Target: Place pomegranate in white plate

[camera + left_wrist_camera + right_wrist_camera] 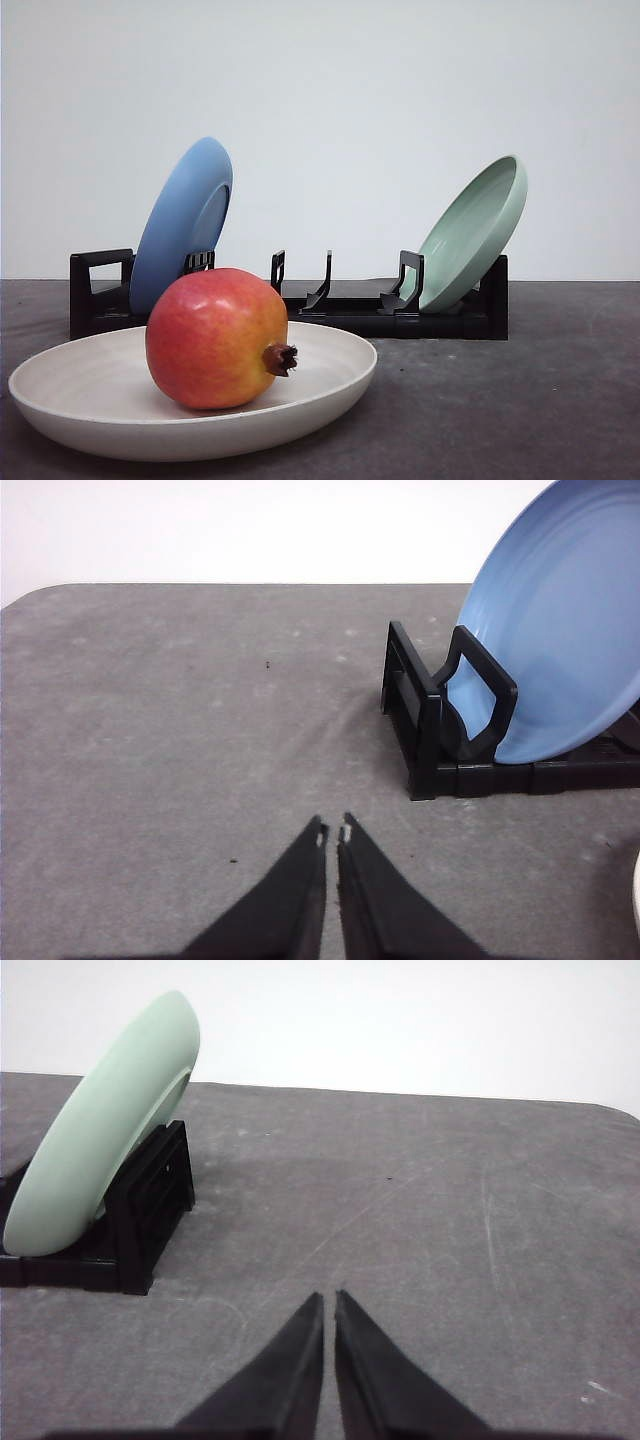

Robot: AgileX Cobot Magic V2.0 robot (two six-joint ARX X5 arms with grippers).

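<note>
Pomegranate (pixel 215 338) sits in the white plate (pixel 75 385), crown nub pointing right.

Behind it, a black rack (pixel 350 305) props a blue plate (pixel 183 222) and a pale green plate (pixel 472 232) — both tilted. Each wrist camera shows its own gripper — left (pixel 332 835), right (pixel 329 1300) — pinched nearly closed, empty, above bare grey tabletop (pixel 450 1220).

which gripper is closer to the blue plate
Left. The left gripper sits shut just short of the rack end holding the blue plate; the right gripper is by the green plate instead.
</note>
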